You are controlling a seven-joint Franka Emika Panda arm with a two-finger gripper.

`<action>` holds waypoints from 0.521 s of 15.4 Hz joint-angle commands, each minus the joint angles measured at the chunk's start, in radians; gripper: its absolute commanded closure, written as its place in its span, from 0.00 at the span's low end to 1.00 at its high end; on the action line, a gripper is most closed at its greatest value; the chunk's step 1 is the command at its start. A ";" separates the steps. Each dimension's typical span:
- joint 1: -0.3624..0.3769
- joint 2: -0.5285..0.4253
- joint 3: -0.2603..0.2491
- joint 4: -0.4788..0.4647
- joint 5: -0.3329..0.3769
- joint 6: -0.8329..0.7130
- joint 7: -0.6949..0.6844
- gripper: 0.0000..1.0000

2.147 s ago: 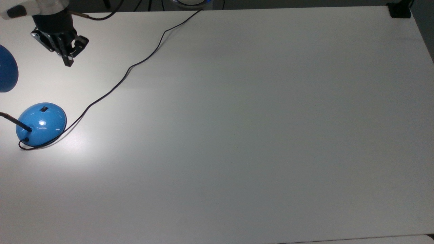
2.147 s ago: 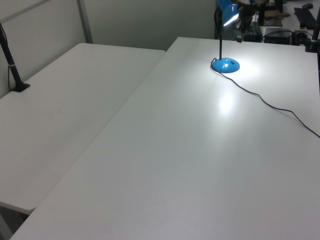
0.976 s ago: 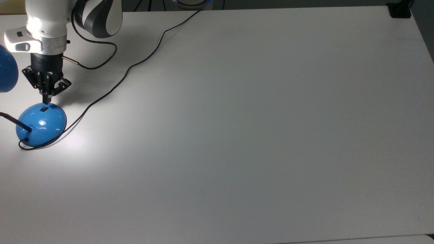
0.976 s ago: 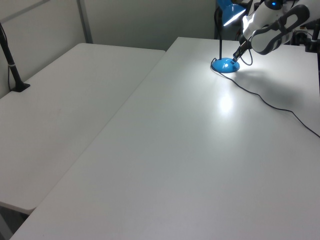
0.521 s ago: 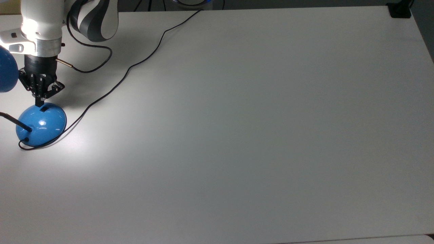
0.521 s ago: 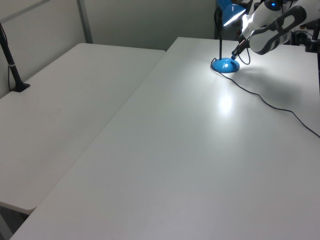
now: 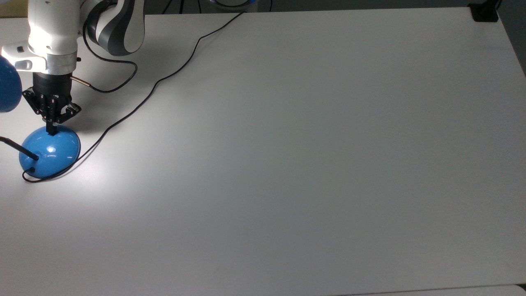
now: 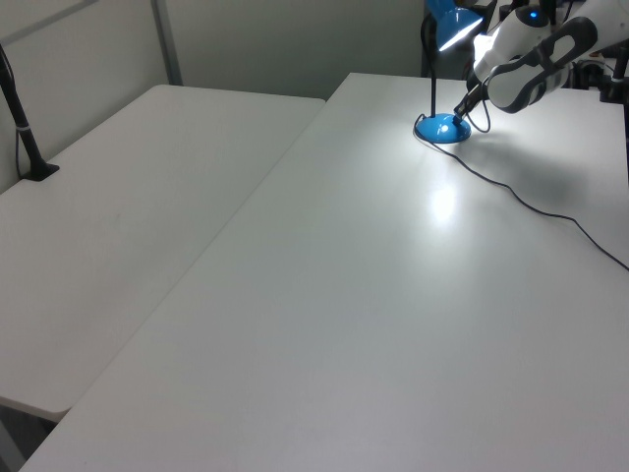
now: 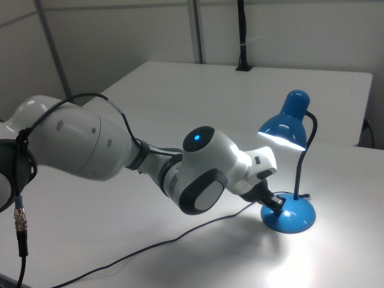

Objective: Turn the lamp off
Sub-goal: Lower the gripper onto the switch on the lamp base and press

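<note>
At the top view's far left edge of the white table (image 7: 287,164) stands the lamp (image 7: 50,151), its glossy blue dome base near the corner, its thin neck rising to a blue shade (image 9: 289,123) that throws a bright pool of light on the tabletop; the bulb is plainly lit, so the task is not yet done. The black cord (image 7: 164,78) trails from the base across the table toward the top view's upper edge. The gripper (image 7: 52,130) points downward over the upper slope of the base, its fingers drawn together into a single narrow tip and holding nothing; that tip rests on or just above the spot where the rocker switch would sit, and the switch itself is covered by it. In the right view the tip meets the dome on the side facing the arm (image 9: 198,174). In my judgement the step in hand is the press itself. The next move calls for a short, firm push straight down on the correct half of the rocker, without sliding off the curved, slick surface or shoving the light base sideways.
</note>
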 commanded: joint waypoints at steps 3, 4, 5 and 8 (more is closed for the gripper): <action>0.004 0.008 0.001 -0.025 0.012 0.046 -0.067 1.00; 0.004 0.007 0.001 -0.036 0.012 0.049 -0.076 1.00; 0.004 0.008 0.001 -0.047 0.012 0.054 -0.093 1.00; 0.003 0.007 0.001 -0.070 0.014 0.068 -0.129 1.00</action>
